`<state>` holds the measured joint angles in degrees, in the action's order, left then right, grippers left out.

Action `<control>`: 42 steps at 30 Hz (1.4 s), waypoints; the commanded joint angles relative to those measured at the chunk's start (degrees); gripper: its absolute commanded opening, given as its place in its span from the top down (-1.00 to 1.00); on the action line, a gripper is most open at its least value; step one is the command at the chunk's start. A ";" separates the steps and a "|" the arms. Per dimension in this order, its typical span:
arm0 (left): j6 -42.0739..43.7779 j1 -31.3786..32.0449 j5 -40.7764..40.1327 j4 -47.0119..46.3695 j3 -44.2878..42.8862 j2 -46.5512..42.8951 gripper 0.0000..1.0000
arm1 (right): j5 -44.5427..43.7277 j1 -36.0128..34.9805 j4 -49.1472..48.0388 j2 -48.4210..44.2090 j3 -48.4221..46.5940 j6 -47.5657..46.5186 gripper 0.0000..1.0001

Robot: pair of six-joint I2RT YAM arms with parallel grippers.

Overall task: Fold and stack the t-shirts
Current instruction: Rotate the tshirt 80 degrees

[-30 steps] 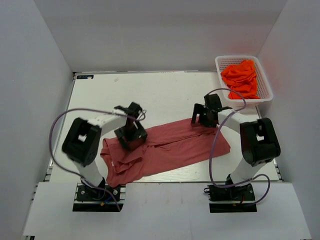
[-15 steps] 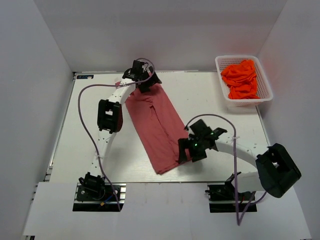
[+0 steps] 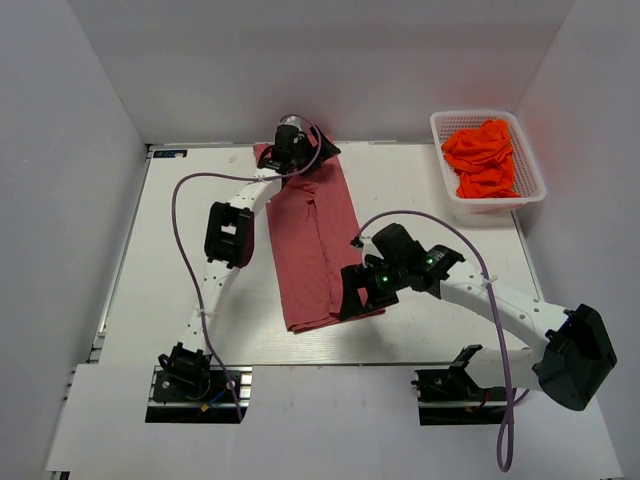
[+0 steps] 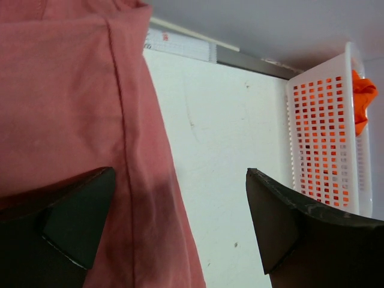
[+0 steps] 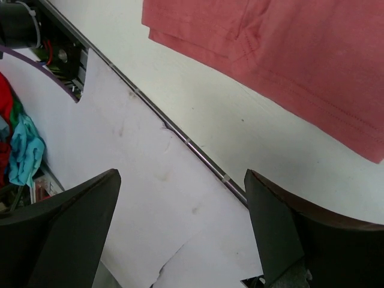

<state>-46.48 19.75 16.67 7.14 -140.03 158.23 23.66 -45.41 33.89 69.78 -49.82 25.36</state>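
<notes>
Cloth of the red shirt (image 3: 315, 245) appears thin, limp and light, with a stitched hem and layered edges. It is judged neither fragile nor slippery, but unable to keep any shape once lifted. It lies flat as a long narrow band on the white bench (image 3: 180, 240), running from far centre toward the near edge. Best hold, in my judgement: pinch all layers at a corner or along the hem, not mid-panel. The left tool (image 4: 180, 180) sits over the far end, fingers spread, nothing between them. The right tool (image 5: 182, 175) hangs just beside the near right corner, fingers likewise apart and empty. Orange shirts (image 3: 482, 152) lie crumpled in a white perforated plastic basket (image 3: 490, 207) at far right, well apart.
</notes>
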 commanded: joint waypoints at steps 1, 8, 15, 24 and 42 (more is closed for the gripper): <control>1.21 0.55 2.57 -5.38 -2.80 -0.55 -1.00 | -6.83 0.05 1.70 -2.00 -1.77 1.79 -0.80; 9.99 0.55 0.30 0.84 0.37 -17.41 -1.00 | -20.22 0.58 -0.93 -6.06 0.68 8.90 -0.80; 15.19 1.08 6.02 13.77 22.99 -45.65 -1.00 | -28.40 1.89 0.48 -1.59 -0.72 11.28 -0.80; 7.37 7.40 2.56 18.43 88.55 -85.79 -1.00 | -25.70 6.38 -2.76 2.38 2.97 8.93 -0.80; 0.86 22.17 0.31 19.67 104.52 -80.12 -0.64 | -16.63 9.02 -7.96 7.83 8.43 5.84 -0.67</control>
<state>-45.82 40.64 21.78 28.25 -33.21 75.31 6.20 -36.80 27.57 77.17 -41.41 32.14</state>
